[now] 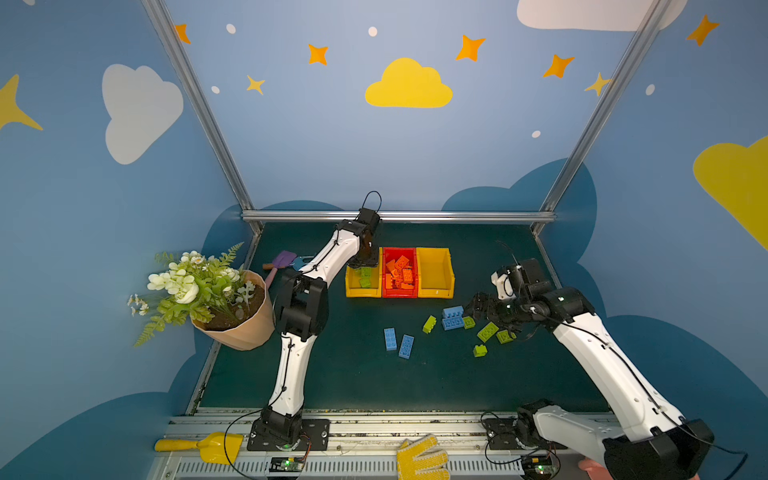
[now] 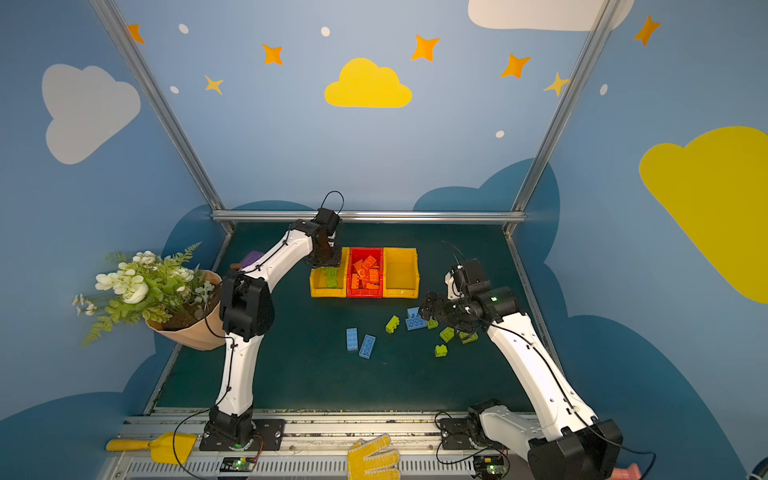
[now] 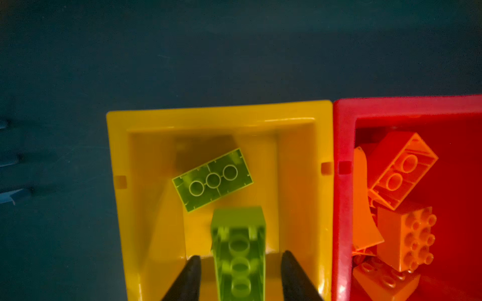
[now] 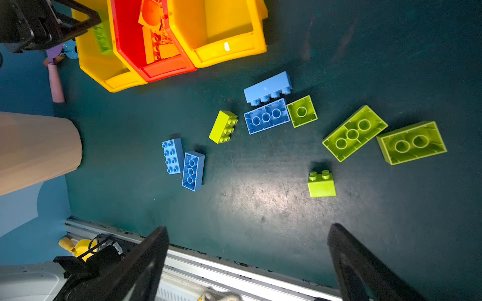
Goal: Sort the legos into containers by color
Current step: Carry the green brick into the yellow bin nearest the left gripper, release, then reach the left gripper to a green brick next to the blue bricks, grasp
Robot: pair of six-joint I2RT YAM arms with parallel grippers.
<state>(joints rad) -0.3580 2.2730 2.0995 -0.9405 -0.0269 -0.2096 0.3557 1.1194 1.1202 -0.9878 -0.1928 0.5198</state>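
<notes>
Green brick: underside up, blurred, between the jaws over the left yellow bin; probably dropping in.
Left end effector: spread, clear of the brick on both sides, pinching nothing.
Landing risk: could strike the second green brick lying flat on the bin floor, bounce, and end up propped on a wall or over the rim.
Red bin: touches the left yellow bin, holds orange bricks; could take in green after a sideways bounce.
Withdrawal risk: could hook the bin wall if lifted askew and drag the joined row; height above the rim hard to tell.
Blue bricks: loose on the worktop, one just beside a small green square; could be grabbed together, mixing colours.
Loose green bricks: two lying close together; could be nudged apart by a wide grasp.
Right end effector: wide apart, empty, above the worktop near the loose bricks.
Right yellow bin: empty, presumably for blue.
Shared space: could bring a collision if both arms reach the bins at once.
</notes>
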